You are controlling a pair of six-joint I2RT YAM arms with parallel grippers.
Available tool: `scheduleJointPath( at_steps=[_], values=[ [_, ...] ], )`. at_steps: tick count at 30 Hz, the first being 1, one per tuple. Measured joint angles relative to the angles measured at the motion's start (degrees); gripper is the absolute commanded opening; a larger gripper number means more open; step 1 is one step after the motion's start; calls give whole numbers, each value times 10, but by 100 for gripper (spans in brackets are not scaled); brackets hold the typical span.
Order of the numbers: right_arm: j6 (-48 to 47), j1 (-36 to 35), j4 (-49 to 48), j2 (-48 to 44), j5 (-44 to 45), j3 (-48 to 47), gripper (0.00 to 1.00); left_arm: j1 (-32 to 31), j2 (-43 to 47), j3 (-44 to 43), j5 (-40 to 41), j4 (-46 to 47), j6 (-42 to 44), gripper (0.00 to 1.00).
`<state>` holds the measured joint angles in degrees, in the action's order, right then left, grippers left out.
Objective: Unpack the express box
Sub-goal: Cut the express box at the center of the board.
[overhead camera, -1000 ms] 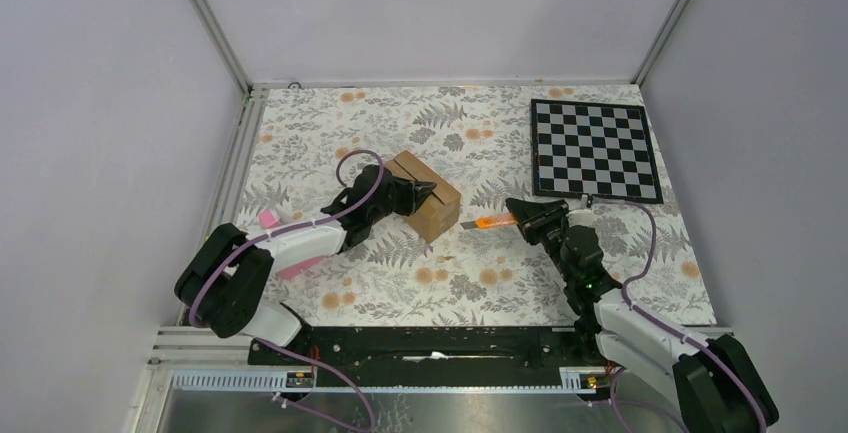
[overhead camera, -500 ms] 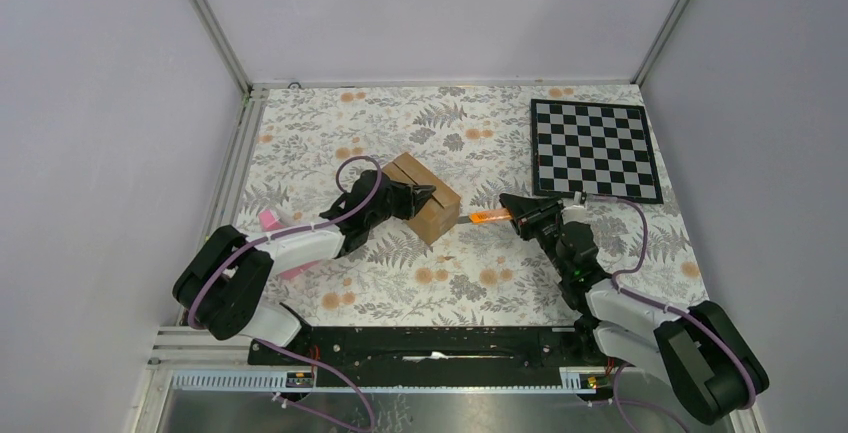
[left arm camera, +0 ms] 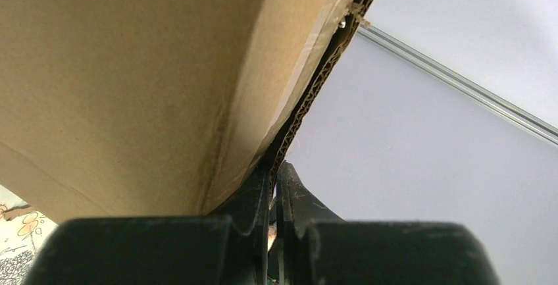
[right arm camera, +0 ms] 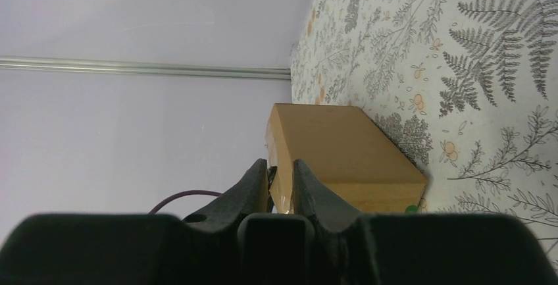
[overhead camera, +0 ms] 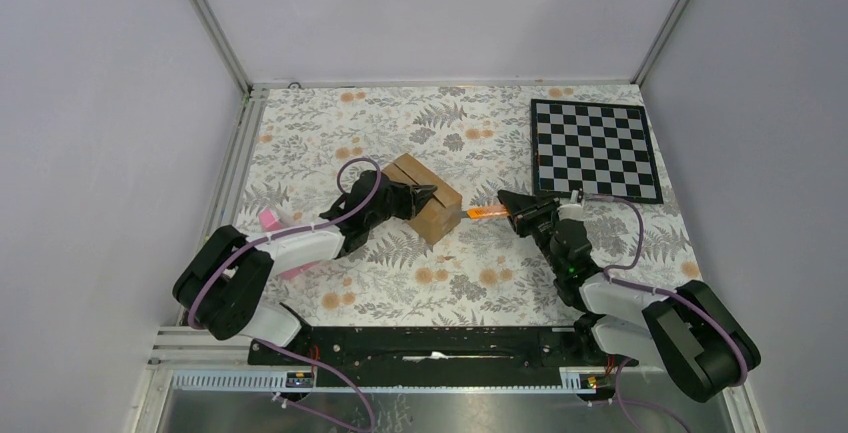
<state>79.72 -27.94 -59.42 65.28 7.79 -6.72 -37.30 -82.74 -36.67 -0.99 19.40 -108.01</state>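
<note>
Since a second ago the right arm has swung toward the box (overhead camera: 443, 215), bringing the orange cutter (overhead camera: 485, 212) up until its tip sits just beside the box's right-hand corner; whether it touches cannot be told. The box itself has not shifted.

It is a small brown cardboard box standing on the flowered table (overhead camera: 480, 133), turned at an angle, with its flaps down. The left tool (overhead camera: 428, 193) reaches over the top of the box from the left. In the left wrist view its fingers are pressed together on a corrugated cardboard edge of the box (left arm camera: 131, 81), which runs down into the narrow slit at the left tool (left arm camera: 275, 180).

To the right of the box, the right tool (overhead camera: 510, 210) is clamped on the rear of the cutter, whose blade end points at the box. From the right wrist, the box (right arm camera: 342, 153) lies just ahead of the right tool (right arm camera: 279, 173), whose fingers stand close together with only a thin gap.

Farther right of the box and toward the back wall lies a black-and-white checkerboard (overhead camera: 595, 150). Well to the left of the box, a pink object (overhead camera: 268, 219) shows beside the left arm.
</note>
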Motion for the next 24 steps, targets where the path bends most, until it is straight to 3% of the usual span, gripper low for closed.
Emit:
scheduleJointPath(
  at_steps=[24],
  values=[
    [-6, -18, -18, 27, 33, -8, 0, -2, 0, 5, -12, 12, -16, 0]
  ],
)
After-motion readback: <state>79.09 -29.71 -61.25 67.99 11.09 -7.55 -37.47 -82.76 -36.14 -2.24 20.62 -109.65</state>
